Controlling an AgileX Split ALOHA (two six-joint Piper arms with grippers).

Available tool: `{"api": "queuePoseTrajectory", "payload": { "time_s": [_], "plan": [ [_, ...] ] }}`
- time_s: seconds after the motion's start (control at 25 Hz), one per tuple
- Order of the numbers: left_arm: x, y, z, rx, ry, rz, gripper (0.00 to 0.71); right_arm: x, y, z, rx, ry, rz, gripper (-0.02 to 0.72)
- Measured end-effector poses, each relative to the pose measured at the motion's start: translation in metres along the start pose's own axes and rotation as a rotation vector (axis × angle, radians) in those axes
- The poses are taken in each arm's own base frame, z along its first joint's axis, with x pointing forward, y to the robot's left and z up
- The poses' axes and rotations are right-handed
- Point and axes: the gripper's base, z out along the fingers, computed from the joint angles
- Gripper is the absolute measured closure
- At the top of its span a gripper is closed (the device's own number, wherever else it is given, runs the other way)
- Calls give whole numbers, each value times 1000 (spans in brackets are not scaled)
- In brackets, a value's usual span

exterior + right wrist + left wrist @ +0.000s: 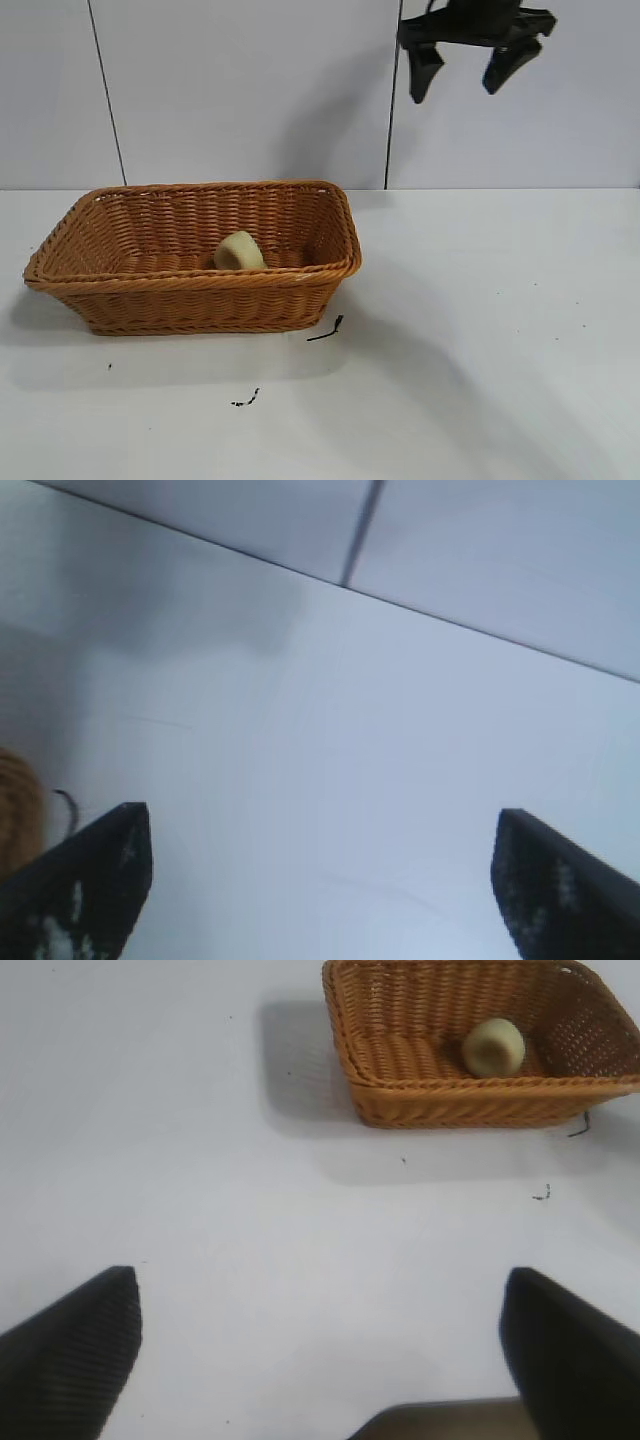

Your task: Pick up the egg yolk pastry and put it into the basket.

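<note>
The orange-brown wicker basket [190, 300] stands on the white table at the left. Inside it the pale yellow-green egg yolk pastry [239, 251] leans on its edge against the floor near the right half. The left wrist view shows the same basket [440, 1100] with the egg yolk pastry [493, 1046] in it, far from my left gripper [320, 1310], which is open over bare table. My right gripper [466, 62] hangs high above the table, to the right of the basket, open and holding nothing. In the right wrist view its fingers [100, 880] stand wide apart with only table between them.
Two small black marks lie on the table, one [326, 330] by the basket's right front corner and one [246, 400] nearer the front. A grey wall with dark vertical seams [390, 120] backs the table. A sliver of basket [15, 820] shows in the right wrist view.
</note>
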Motion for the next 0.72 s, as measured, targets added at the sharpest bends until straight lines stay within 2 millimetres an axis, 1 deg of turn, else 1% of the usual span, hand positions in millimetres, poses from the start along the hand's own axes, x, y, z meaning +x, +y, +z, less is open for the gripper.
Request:
{"api": "queuePoseTrajectory", "payload": {
  "time_s": [0.12, 0.2, 0.32, 0.36, 0.44, 0.52, 0.6, 0.64, 0.72],
  "plan": [
    [0, 0, 0, 0, 0, 0, 15, 1, -13, -4, 12, 2, 22, 69],
    [0, 0, 0, 0, 0, 0, 15, 5, -19, -9, 18, 11, 34, 69],
    [0, 0, 0, 0, 0, 0, 15, 15, -25, -26, 25, 34, 42, 69],
    [0, 0, 0, 0, 0, 0, 15, 20, -25, -29, 25, 51, 40, 69],
    [0, 0, 0, 0, 0, 0, 15, 30, -25, -44, 23, 68, 38, 69],
    [0, 0, 0, 0, 0, 0, 15, 45, -23, -56, 16, 100, 37, 69],
    [0, 0, 0, 0, 0, 0, 15, 59, -22, -75, 5, 112, 36, 69],
    [0, 0, 0, 0, 0, 0, 15, 68, -21, -80, 0, 128, 35, 69],
    [0, 0, 0, 0, 0, 0, 15, 84, -18, -101, -18, 130, 39, 69]
  ]
}}
